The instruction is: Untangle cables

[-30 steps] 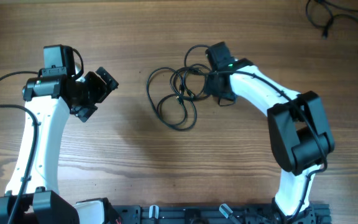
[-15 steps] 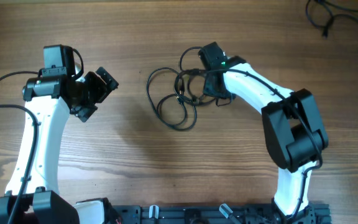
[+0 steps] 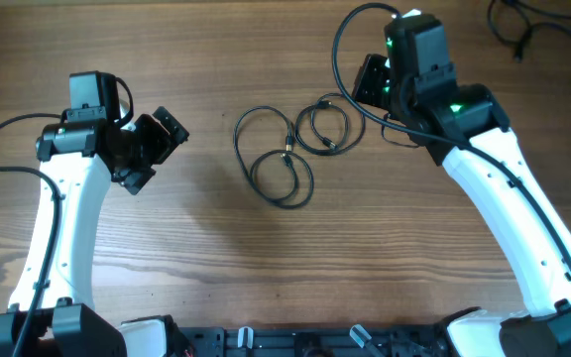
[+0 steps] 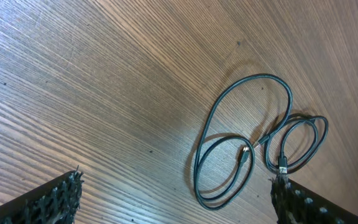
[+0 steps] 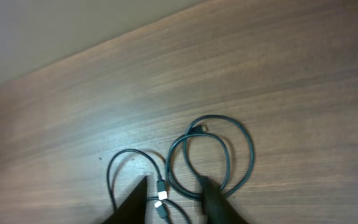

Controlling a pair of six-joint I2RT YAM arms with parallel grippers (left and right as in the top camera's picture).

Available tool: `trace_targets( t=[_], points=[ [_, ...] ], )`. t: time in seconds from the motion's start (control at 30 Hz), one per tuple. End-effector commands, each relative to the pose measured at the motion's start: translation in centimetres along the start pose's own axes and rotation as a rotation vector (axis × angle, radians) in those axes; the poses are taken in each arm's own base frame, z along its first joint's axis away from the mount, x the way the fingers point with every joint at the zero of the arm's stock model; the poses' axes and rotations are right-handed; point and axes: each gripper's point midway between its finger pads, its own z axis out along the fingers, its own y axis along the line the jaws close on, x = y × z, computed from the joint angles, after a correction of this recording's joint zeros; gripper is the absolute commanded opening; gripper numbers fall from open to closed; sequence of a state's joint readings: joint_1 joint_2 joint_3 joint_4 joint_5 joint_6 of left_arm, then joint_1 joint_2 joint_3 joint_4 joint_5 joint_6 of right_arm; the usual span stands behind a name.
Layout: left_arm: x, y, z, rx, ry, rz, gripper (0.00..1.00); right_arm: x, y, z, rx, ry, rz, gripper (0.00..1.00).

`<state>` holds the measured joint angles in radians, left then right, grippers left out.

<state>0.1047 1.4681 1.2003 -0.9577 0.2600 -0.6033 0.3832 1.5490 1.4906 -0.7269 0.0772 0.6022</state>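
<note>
Two thin black cables lie at the table's middle. A long cable [image 3: 237, 139] forms two joined loops. A small coiled cable [image 3: 323, 152] lies right beside it, and the long cable's own plug ends meet beside the coil. My right gripper [image 3: 368, 81] hovers above and to the right of the coil, open and empty. In the right wrist view the coil [image 5: 213, 117] and the long cable's plug [image 5: 161, 185] show between my open fingers [image 5: 174, 199]. My left gripper [image 3: 157, 154] is open and empty, well left of the cables. Both the long cable [image 4: 253, 76] and the coil [image 4: 324, 130] show in the left wrist view.
Another thin black cable [image 3: 543, 25] lies at the far right corner of the table. The right arm's own thick wire [image 3: 343, 30] arcs above the gripper. The wooden table [image 3: 196, 258] carries nothing else in view.
My right gripper was down on the tangle and has lifted away up and to the right. The small coil now lies further right, apart from the long cable's loops. The left arm has not moved.
</note>
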Motion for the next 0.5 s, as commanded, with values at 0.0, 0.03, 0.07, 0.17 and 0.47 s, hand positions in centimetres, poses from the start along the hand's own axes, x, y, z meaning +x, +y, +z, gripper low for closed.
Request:
trace_targets(
  t=[0.0,0.03,0.07,0.17,0.47],
  points=[
    [0.0,0.5,0.3,-0.017,0.003,0.013,1.00,4.3,-2.2,4.8,0.091,0.151,0.026,0.45],
    [0.0,0.5,0.3,-0.017,0.003,0.013,1.00,5.6,-3.0,6.6,0.124,0.198,0.021,0.49],
    [0.0,0.5,0.3,-0.017,0.003,0.013,1.00,6.9,-3.7,8.5,0.156,0.243,0.015,0.50],
    [0.0,0.5,0.3,-0.017,0.003,0.014,1.00,9.8,-5.8,13.7,0.234,0.314,-0.015,0.51],
    [-0.2,0.4,0.3,-0.013,-0.002,0.015,1.00,13.1,-8.0,20.5,0.240,0.362,-0.218,0.41]
  ],
)
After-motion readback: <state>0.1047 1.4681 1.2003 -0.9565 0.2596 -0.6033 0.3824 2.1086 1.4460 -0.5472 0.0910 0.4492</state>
